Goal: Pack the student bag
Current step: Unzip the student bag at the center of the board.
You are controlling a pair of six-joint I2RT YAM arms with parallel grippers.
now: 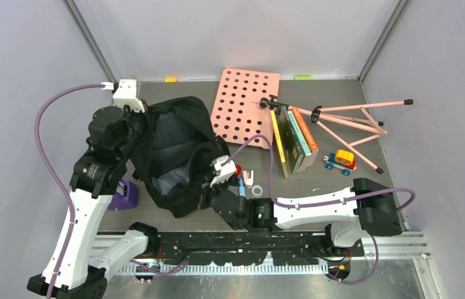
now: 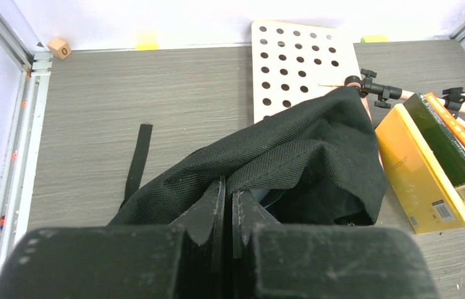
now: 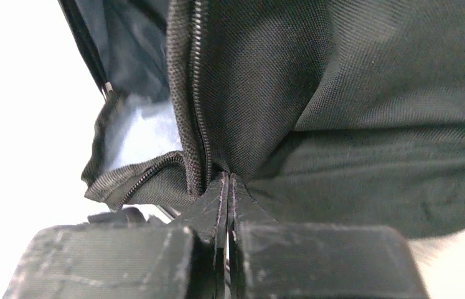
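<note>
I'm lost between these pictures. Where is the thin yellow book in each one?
Top external: the thin yellow book stands right of centre.
Left wrist: it is at the right side.
Right wrist: it is not in it.
Shared landmark: the large black fabric backpack, left of the book and seen in all three views.

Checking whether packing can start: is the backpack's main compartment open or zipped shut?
Open: the backpack gapes, grey lining showing from above; the right wrist view shows its zipper edge parted.
</note>
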